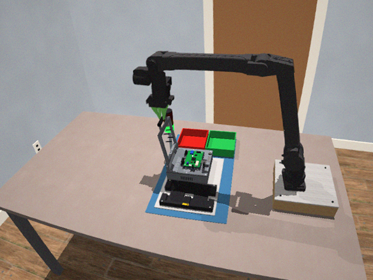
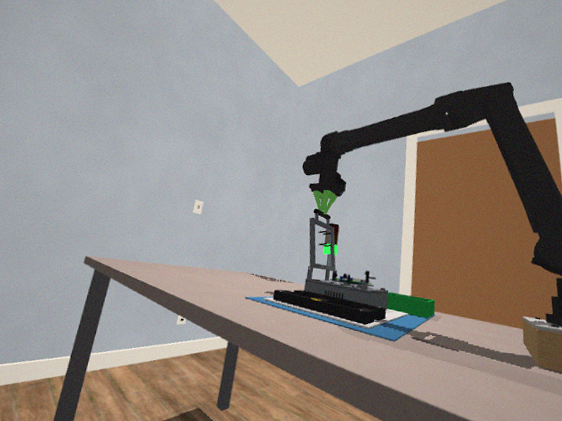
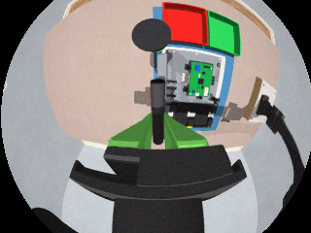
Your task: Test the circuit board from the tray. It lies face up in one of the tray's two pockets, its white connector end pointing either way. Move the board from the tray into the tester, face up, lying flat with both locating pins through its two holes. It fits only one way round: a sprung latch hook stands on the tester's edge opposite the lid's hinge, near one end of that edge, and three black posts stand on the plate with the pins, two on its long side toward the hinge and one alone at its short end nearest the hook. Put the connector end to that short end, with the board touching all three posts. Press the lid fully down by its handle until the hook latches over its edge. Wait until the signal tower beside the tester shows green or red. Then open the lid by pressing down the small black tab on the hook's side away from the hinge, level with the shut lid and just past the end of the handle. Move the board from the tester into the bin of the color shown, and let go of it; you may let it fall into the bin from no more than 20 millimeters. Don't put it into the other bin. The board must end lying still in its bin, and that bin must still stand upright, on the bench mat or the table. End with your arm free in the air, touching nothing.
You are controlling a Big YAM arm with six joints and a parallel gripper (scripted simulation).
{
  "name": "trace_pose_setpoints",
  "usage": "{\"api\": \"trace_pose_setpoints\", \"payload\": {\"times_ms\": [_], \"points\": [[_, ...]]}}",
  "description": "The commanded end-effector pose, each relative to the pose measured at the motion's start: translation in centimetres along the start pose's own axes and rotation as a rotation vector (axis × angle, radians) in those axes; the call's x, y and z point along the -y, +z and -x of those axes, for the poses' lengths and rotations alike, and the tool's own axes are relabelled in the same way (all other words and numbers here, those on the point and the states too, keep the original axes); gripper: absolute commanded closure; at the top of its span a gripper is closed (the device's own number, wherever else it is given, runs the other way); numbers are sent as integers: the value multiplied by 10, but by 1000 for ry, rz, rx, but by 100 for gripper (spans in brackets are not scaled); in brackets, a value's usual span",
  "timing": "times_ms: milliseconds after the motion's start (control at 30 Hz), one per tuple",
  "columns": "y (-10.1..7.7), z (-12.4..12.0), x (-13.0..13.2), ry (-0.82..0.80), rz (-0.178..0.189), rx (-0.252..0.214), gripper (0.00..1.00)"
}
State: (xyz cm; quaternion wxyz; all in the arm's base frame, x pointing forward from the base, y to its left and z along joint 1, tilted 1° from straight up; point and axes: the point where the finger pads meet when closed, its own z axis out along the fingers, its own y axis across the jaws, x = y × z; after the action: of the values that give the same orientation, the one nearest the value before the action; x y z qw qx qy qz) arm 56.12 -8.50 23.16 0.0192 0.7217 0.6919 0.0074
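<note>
The green circuit board (image 1: 193, 158) lies face up on the grey tester (image 1: 189, 169); it also shows in the wrist view (image 3: 200, 80). The tester's lid (image 1: 166, 140) stands open, nearly upright, with its black handle (image 1: 160, 122) at the top. My gripper (image 1: 160, 116) hangs straight down over the lid and is shut on that handle, which shows as a black bar (image 3: 155, 109) between the green fingers in the wrist view. The signal tower (image 1: 169, 128) behind the lid glows green at its lower lamp; it also shows in the exterior view (image 2: 328, 248).
The red bin (image 1: 192, 138) and the green bin (image 1: 221, 142) stand side by side behind the tester. The black tray (image 1: 187, 199) lies in front of it on the blue mat (image 1: 191, 200). The arm's base block (image 1: 304, 189) stands to the right.
</note>
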Motion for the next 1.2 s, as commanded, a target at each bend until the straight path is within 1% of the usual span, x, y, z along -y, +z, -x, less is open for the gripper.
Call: {"api": "trace_pose_setpoints", "payload": {"times_ms": [0,767,800,900,933,1067,1100,1133,1167], "points": [[-3,-3,-20,-1,28,4,100],[-3,-3,-20,-1,28,3,100],[-3,-3,-20,-1,28,3,52],[-2,-3,-19,-2,25,3,52],[5,-3,-15,-2,7,2,52],[5,-3,-15,-2,7,2,52],[-9,-3,-13,-2,33,4,52],[-15,-3,-12,-1,42,5,52],[-15,-3,-12,-1,43,5,52]]}}
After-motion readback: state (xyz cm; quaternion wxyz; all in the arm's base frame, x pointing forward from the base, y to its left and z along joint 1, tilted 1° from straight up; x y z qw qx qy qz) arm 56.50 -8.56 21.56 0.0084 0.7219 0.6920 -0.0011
